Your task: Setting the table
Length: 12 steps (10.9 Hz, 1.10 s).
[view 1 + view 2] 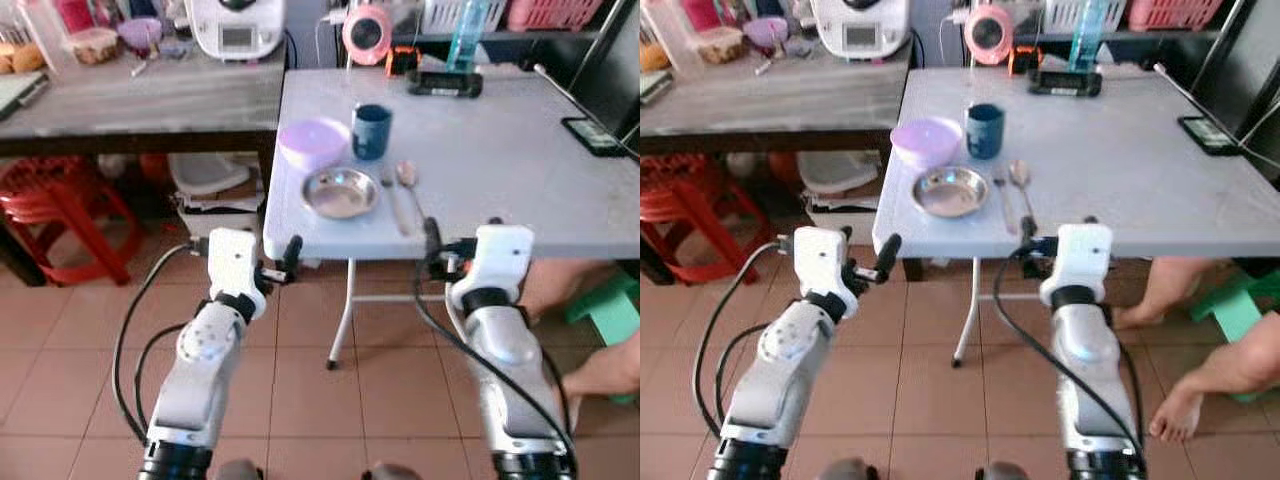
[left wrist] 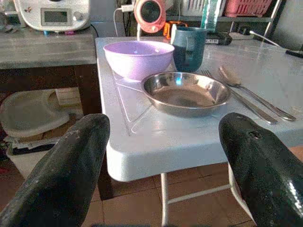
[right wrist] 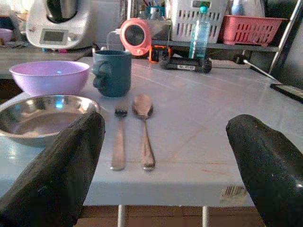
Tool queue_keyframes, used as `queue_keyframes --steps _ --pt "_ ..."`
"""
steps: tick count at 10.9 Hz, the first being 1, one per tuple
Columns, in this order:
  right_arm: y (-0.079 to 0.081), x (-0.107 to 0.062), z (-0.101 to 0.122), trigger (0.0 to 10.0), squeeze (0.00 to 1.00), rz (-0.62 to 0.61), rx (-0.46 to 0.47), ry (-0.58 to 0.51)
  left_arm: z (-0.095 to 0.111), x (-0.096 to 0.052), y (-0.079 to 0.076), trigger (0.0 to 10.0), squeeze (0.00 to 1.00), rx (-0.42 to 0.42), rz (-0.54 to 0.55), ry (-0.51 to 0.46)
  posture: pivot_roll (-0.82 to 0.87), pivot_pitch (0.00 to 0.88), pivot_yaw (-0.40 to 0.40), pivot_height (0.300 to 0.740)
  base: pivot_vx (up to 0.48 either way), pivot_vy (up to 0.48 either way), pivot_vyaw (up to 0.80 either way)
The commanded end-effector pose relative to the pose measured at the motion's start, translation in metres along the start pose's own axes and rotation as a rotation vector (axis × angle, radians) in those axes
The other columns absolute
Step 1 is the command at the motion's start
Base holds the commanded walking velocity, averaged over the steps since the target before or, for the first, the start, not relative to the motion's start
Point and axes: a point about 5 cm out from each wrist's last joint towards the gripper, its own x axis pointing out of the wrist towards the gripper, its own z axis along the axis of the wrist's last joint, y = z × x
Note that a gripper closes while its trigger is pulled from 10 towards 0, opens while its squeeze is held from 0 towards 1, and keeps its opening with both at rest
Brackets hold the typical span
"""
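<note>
On the near left corner of the white folding table [image 1: 500, 160] lies a steel plate [image 1: 340, 192]. A purple bowl [image 1: 313, 142] and a dark blue mug [image 1: 371, 131] stand just behind it. A fork [image 1: 391, 198] and a spoon [image 1: 409, 184] lie side by side to the plate's right. My left gripper [image 1: 287, 262] hovers just in front of the table's front edge near its left corner, open and empty, its fingers [image 2: 71, 175] spread wide. My right gripper [image 1: 460, 243] is at the front edge below the spoon, also open and empty, its fingers [image 3: 270, 165] framing the cutlery.
A grey-topped wooden table [image 1: 150, 100] with a white appliance [image 1: 235, 25] adjoins on the left, with a red stool [image 1: 60, 200] and boxes [image 1: 210, 190] under it. A pink fan [image 1: 367, 32], a bottle [image 1: 468, 35] and a phone [image 1: 595, 135] sit farther back. A person's bare legs [image 1: 1185, 400] and a green stool [image 1: 610, 310] are at right.
</note>
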Motion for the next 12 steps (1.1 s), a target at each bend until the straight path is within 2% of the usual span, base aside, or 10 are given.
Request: queue_keyframes --steps 1,3,4,6,9,12 --pt "0.007 0.001 0.004 10.0 0.00 0.029 0.003 -0.021 0.005 0.000 0.003 10.0 0.00 0.007 0.001 -0.019 -0.04 0.000 0.006 0.740 0.247 0.000 0.80" --pt "0.004 -0.001 0.001 10.0 0.00 0.003 -0.010 -0.005 0.002 -0.001 0.005 10.0 0.00 0.004 -0.002 -0.010 -0.04 0.000 0.006 0.740 0.266 0.000 0.80" --pt "0.004 -0.002 0.000 10.0 0.00 0.001 -0.012 -0.003 0.000 -0.001 0.010 10.0 0.00 0.004 0.009 -0.005 -0.04 0.000 0.006 0.740 0.281 0.000 0.00" --pt "-0.001 -0.004 0.000 10.0 0.00 -0.028 0.008 -0.003 0.001 -0.001 0.009 10.0 0.00 0.008 0.006 -0.009 -0.04 0.000 0.005 0.740 0.279 0.000 0.00" --pt "-0.004 -0.004 -0.006 10.0 0.00 -0.077 -0.105 0.020 0.001 -0.005 0.008 10.0 0.00 0.008 -0.004 -0.006 -0.03 0.000 -0.003 0.740 0.289 0.000 0.00" --pt "0.001 -0.005 -0.008 10.0 0.00 -0.068 -0.088 0.030 0.001 -0.007 0.011 10.0 0.00 0.015 0.007 -0.005 -0.03 0.000 0.002 0.740 0.287 0.000 0.00"
